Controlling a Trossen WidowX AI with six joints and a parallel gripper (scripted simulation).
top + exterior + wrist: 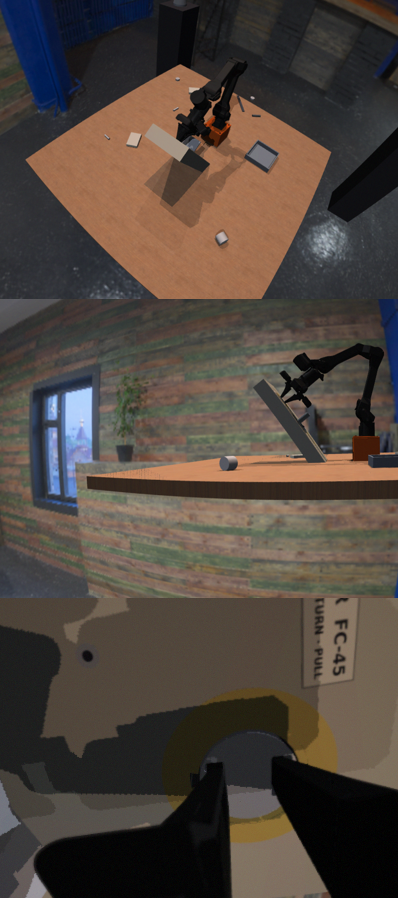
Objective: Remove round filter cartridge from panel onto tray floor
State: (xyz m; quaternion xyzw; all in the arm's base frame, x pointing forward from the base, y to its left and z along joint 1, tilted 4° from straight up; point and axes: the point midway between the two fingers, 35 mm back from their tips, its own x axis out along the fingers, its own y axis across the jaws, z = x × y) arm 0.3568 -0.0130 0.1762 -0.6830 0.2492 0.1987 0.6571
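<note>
The service panel point(166, 142) point(283, 422) point(175, 653) leans on the table, its face toward the robot base. The round grey filter cartridge point(250, 804) sits in the panel inside a yellow ring point(305, 720); how deep it sits cannot be told. My gripper point(284, 399) point(244, 768) is shut on the cartridge, one fingertip at each side of its face, where the slots are covered by the tips. A dark notch point(194, 779) shows at the hole's left edge. The grey tray point(256, 164) point(384, 461) stands to one side of the robot base, with nothing seen inside.
A short grey bar point(303, 417) sticks out of the panel face below the gripper. The orange robot base point(218, 136) point(365, 448) stands behind it. A grey cylinder point(221, 238) point(228, 463) lies beyond the panel. A cream block point(134, 139) lies to the panel's left in the top view.
</note>
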